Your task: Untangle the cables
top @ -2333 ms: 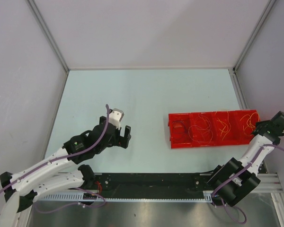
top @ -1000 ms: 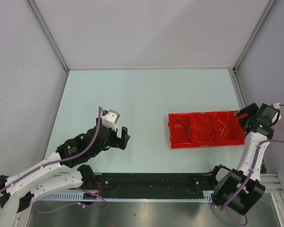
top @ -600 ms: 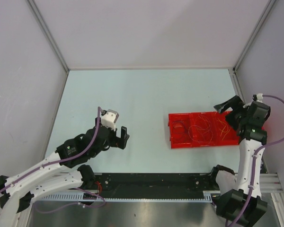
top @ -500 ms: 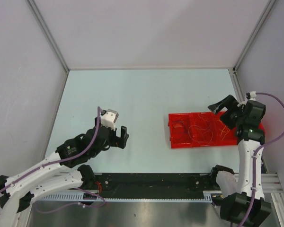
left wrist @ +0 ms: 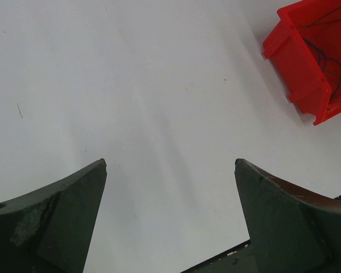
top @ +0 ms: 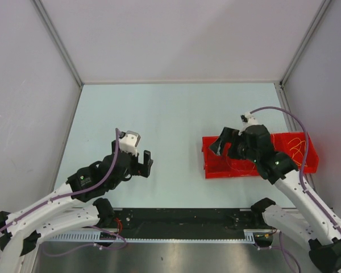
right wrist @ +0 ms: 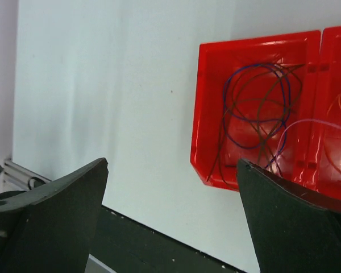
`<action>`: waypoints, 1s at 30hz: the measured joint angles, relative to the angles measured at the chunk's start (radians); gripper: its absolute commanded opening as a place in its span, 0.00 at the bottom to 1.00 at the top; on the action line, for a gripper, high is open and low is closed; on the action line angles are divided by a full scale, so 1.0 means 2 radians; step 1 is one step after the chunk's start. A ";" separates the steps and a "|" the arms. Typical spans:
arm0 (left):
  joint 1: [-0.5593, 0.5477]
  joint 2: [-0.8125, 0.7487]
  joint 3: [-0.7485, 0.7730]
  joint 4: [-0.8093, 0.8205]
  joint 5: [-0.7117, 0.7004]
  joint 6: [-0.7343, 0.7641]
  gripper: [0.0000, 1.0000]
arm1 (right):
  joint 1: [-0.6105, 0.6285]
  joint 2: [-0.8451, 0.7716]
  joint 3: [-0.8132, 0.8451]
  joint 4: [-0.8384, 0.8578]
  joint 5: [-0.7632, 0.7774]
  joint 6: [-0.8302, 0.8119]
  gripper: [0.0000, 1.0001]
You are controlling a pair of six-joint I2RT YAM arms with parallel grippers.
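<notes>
Nearest me, low in the left of the overhead view, the left gripper [top: 141,165] hangs over bare table [top: 170,114] with its jaws spread wide and nothing between them; it has barely stirred over the last couple of seconds

The change is on the other side. The right gripper [top: 226,143], which a moment ago sat out past the right-hand end of the red tray [top: 310,166], has swung across to the tray's left end, right of centre in the frame. Its jaws stand wide apart and hold nothing

Its wrist camera now looks straight down on the end compartment, where dark cables [right wrist: 256,108] lie looped over one another, blue and brownish strands crossing; paler wires [right wrist: 335,131] show in the next compartment, and yellow ones [top: 298,147] at the far right

I'd judge the arm is lining up to reach into that knotted bundle, which is plainly tangled and in the tray
</notes>
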 measured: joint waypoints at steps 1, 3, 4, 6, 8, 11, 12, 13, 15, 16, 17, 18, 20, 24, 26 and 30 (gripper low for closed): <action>0.000 -0.001 0.000 0.000 -0.002 0.000 1.00 | 0.036 -0.003 0.000 -0.006 0.028 0.006 1.00; 0.000 -0.001 0.000 0.000 -0.005 0.000 1.00 | 0.094 -0.013 0.000 -0.019 0.084 0.018 1.00; 0.000 -0.002 0.000 0.000 -0.006 0.000 1.00 | 0.100 -0.019 0.000 -0.026 0.104 0.023 1.00; 0.000 -0.002 0.000 0.000 -0.007 0.000 1.00 | 0.181 -0.035 -0.001 -0.042 0.177 0.048 1.00; 0.000 -0.002 0.000 -0.001 -0.008 0.000 1.00 | 0.254 -0.055 -0.007 -0.065 0.253 0.080 1.00; -0.001 -0.002 0.000 -0.005 -0.010 -0.005 1.00 | 0.347 -0.071 -0.012 -0.105 0.356 0.130 1.00; -0.001 -0.002 0.001 -0.009 -0.010 -0.008 1.00 | 0.359 -0.072 -0.012 -0.114 0.376 0.142 1.00; -0.001 -0.003 0.002 -0.016 -0.011 -0.012 1.00 | 0.369 -0.071 -0.012 -0.124 0.394 0.156 1.00; -0.001 -0.008 0.004 -0.031 -0.011 -0.018 1.00 | 0.381 -0.069 -0.013 -0.140 0.420 0.178 1.00; -0.001 -0.012 0.007 -0.039 -0.012 -0.022 1.00 | 0.384 -0.069 -0.014 -0.147 0.427 0.186 1.00; -0.001 -0.018 0.009 -0.048 -0.013 -0.024 1.00 | 0.386 -0.068 -0.014 -0.152 0.433 0.194 1.00; -0.001 -0.025 0.012 -0.055 -0.016 -0.026 1.00 | 0.387 -0.067 -0.015 -0.155 0.438 0.201 1.00; -0.001 -0.046 0.012 -0.060 -0.022 -0.030 1.00 | 0.389 -0.066 -0.016 -0.159 0.444 0.212 1.00; -0.001 -0.083 0.012 -0.059 -0.028 -0.031 1.00 | 0.389 -0.068 -0.017 -0.166 0.456 0.221 1.00; -0.001 -0.086 0.012 -0.059 -0.032 -0.031 1.00 | 0.389 -0.070 -0.017 -0.170 0.463 0.226 1.00; -0.001 -0.076 0.012 -0.060 -0.033 -0.031 1.00 | 0.389 -0.078 -0.017 -0.182 0.474 0.239 1.00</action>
